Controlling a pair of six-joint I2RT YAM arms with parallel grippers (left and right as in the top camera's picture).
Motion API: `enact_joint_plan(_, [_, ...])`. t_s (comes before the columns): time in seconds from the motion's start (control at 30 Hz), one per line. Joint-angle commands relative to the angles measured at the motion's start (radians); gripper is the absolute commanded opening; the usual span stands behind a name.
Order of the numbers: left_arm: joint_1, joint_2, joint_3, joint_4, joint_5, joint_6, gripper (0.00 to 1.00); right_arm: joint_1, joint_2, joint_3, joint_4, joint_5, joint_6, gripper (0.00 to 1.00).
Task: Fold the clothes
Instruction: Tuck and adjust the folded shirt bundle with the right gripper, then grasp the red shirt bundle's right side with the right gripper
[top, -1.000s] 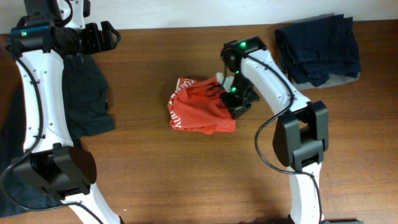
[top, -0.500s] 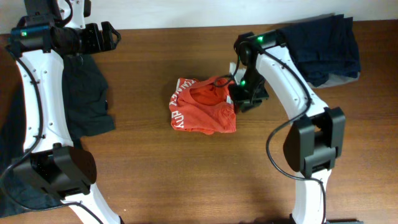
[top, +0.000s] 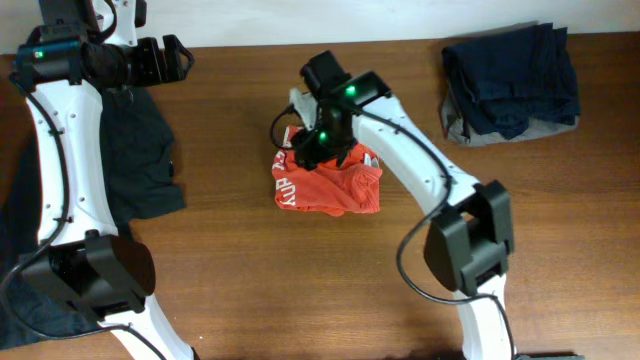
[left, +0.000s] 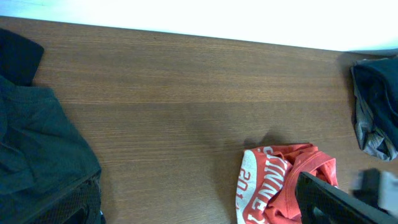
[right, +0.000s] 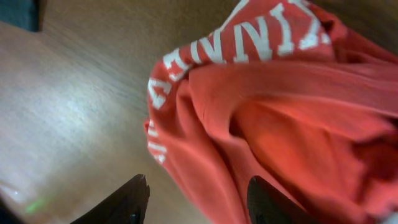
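The clothes, a crumpled orange-red T-shirt with white lettering, lie bunched mid-table. My right gripper hovers over the shirt's upper left edge. In the right wrist view its jaws stand apart, with a red fold running under them and nothing pinched. My left gripper is far off at the back left, open and empty. From the left wrist view the shirt shows at lower right, partly behind one dark finger.
A dark navy pile of clothes sits at the back right, also in the left wrist view. A dark garment lies under the left arm at the table's left side. The table's back edge meets a white wall.
My right arm has swung from the shirt's right side across to its upper left, and its jaws have opened. The left arm has not moved.
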Motion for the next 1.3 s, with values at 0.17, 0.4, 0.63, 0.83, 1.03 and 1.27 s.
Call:
enact_joint_plan(0.17, [0.0, -0.027, 0.008, 0.002, 0.003, 0.024, 0.99, -0.002, 0.091, 0.006, 0.153, 0.013, 0.019, 0.39])
enact_joint_plan(0.4, [0.0, -0.027, 0.008, 0.002, 0.003, 0.024, 0.99, -0.003, 0.091, 0.006, 0.18, 0.013, 0.02, 0.04])
enact_joint_plan(0.63, [0.0, -0.027, 0.008, 0.002, 0.003, 0.024, 0.99, -0.093, 0.008, 0.008, 0.128, 0.017, 0.064, 0.04])
enact_joint_plan(0.83, [0.0, -0.027, 0.008, 0.002, 0.003, 0.024, 0.99, -0.222, -0.031, 0.008, 0.099, 0.012, 0.06, 0.04])
enact_joint_plan(1.03, [0.0, -0.027, 0.008, 0.002, 0.003, 0.024, 0.99, -0.295, -0.03, 0.008, 0.09, 0.009, 0.046, 0.05])
enact_joint_plan(1.27, [0.0, -0.027, 0.008, 0.002, 0.003, 0.024, 0.99, -0.305, -0.032, 0.008, 0.043, 0.009, 0.034, 0.6])
